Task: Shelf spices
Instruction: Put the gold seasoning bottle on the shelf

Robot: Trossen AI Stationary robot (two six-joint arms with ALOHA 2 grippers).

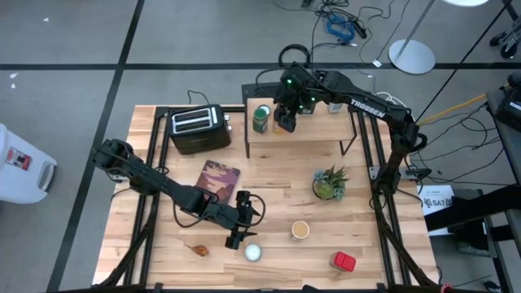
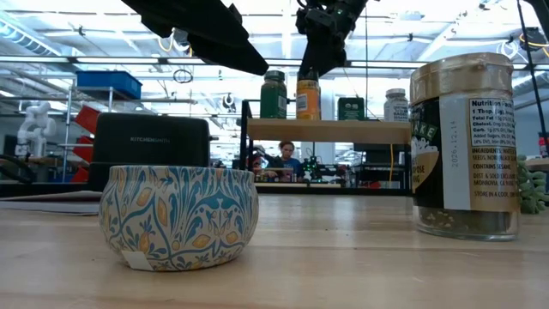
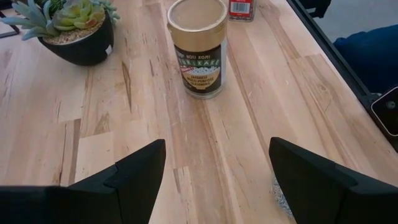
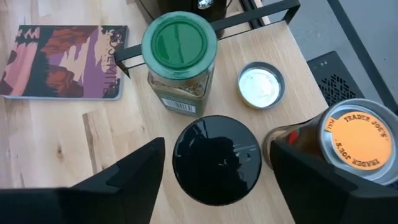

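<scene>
The right gripper stands spread above a black-lidded jar just set on the light wooden shelf, seemingly letting go. The left gripper hangs wide open over the table, facing the tan-topped seasoning jar, probably next.

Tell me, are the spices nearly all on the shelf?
Partly. Green-lid jar and orange-lid jar stand on the shelf. Right gripper, open, hovers over the black-lid jar. Tan-lid jar, white tin and red tin wait on the table near the open left gripper.
</scene>
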